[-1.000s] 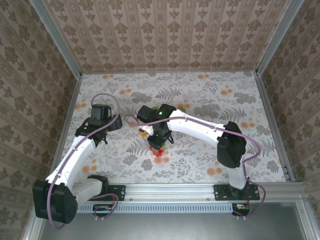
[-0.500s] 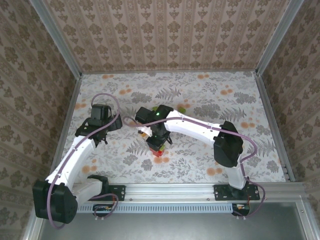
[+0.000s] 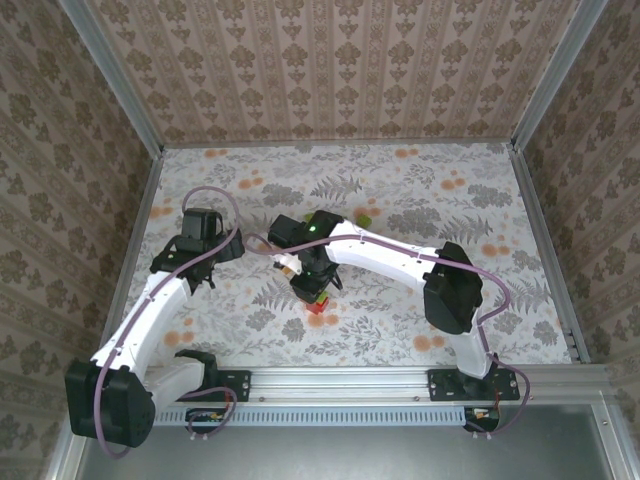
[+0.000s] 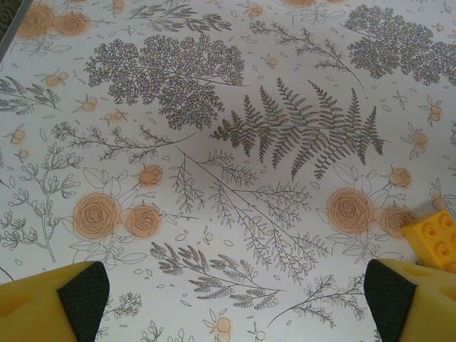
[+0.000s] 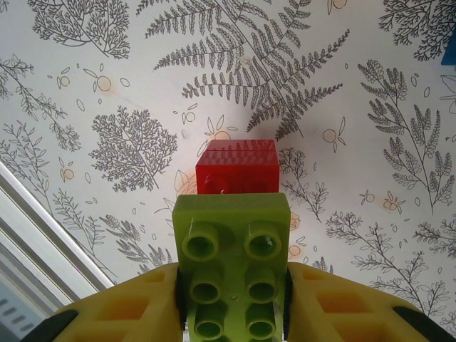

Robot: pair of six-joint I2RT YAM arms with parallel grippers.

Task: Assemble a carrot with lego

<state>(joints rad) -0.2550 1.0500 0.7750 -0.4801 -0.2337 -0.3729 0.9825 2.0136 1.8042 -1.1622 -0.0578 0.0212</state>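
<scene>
My right gripper [image 5: 231,303] is shut on a light green oblong lego brick [image 5: 233,249], studs facing the camera. Just past its far end a red brick [image 5: 236,166] sits on the table; I cannot tell whether they touch. From above, the right gripper [image 3: 315,278] hangs over the red brick [image 3: 318,304] at mid-table. My left gripper [image 4: 235,303] is open over bare tablecloth, with an orange-yellow brick [image 4: 436,240] beside its right finger. In the top view the left gripper [image 3: 203,252] stands left of the right one. The carrot as a joined stack is out of view.
More green bricks [image 3: 364,218] lie behind the right arm. A blue brick corner [image 5: 450,57] shows at the right wrist view's edge. An orange brick [image 3: 288,265] lies between the grippers. Metal rails [image 3: 330,380] and papered walls border the flowered table.
The right arm has shifted slightly left, elbow included, with the green brick still held over the red one. The left arm has not moved.
</scene>
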